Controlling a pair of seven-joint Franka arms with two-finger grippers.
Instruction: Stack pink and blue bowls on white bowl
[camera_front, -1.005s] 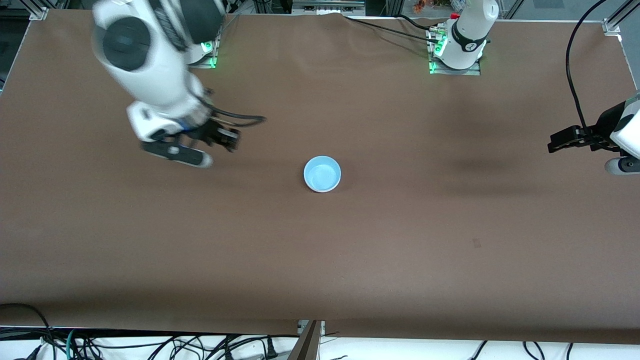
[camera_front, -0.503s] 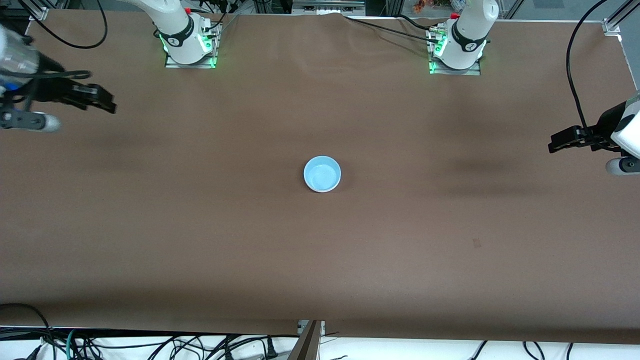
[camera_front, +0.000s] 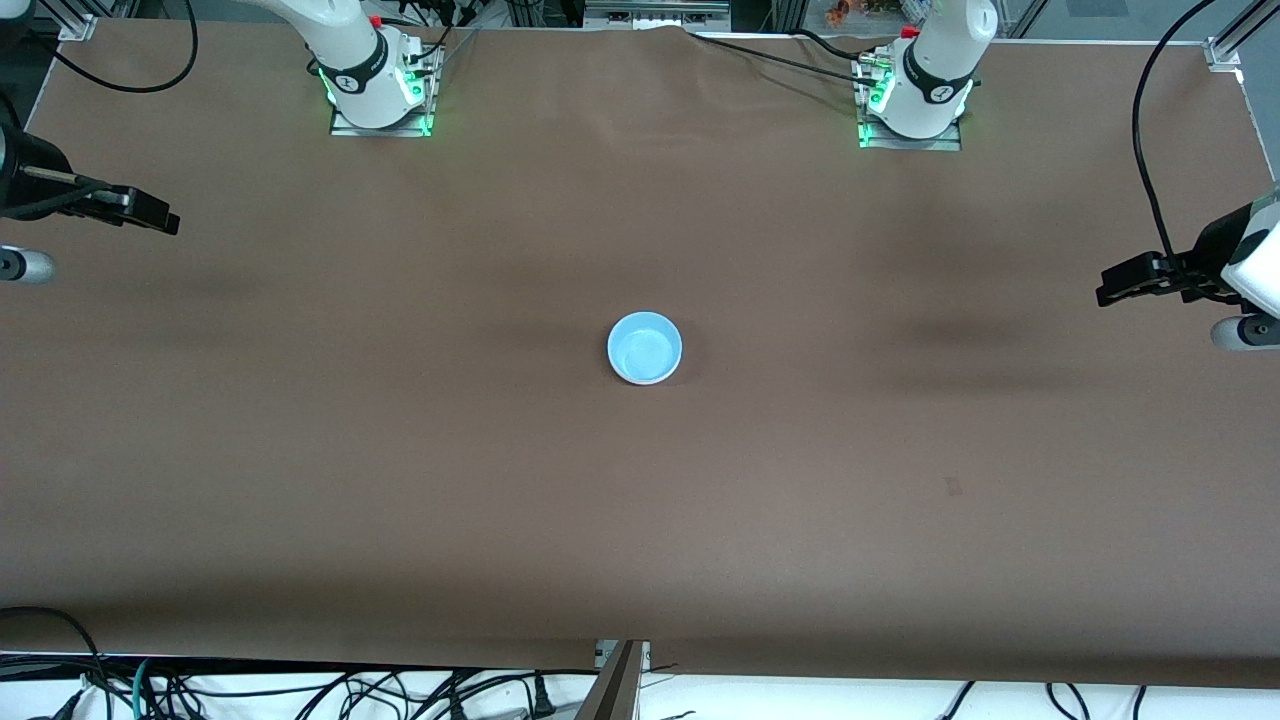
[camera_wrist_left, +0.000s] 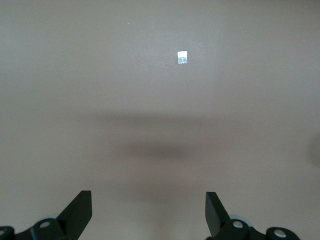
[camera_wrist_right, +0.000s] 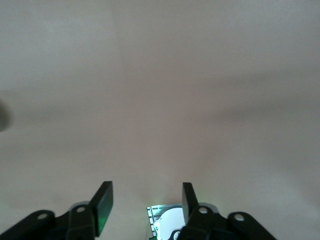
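The blue bowl (camera_front: 645, 345) sits upright in the middle of the brown table (camera_front: 640, 520). A thin white bowl (camera_front: 646, 381) edge shows under it on the side nearer the camera. The pink bowl is hidden. My right gripper (camera_front: 150, 215) hangs over the table's edge at the right arm's end. In the right wrist view the right gripper (camera_wrist_right: 145, 192) is open with nothing between its fingers. My left gripper (camera_front: 1108, 286) waits over the left arm's end. In the left wrist view the left gripper (camera_wrist_left: 148, 197) is open wide and empty.
The two arm bases (camera_front: 375, 85) (camera_front: 915, 100) stand with green lights along the table's edge farthest from the camera. A black cable (camera_front: 1140, 150) hangs by the left arm. A small dark mark (camera_front: 953, 487) lies on the table surface. Cables (camera_front: 300, 690) lie below the nearest edge.
My right arm swung away from beside the blue bowl out to the right arm's end of the table, its fingers spreading a little. The left arm and the bowls stayed still.
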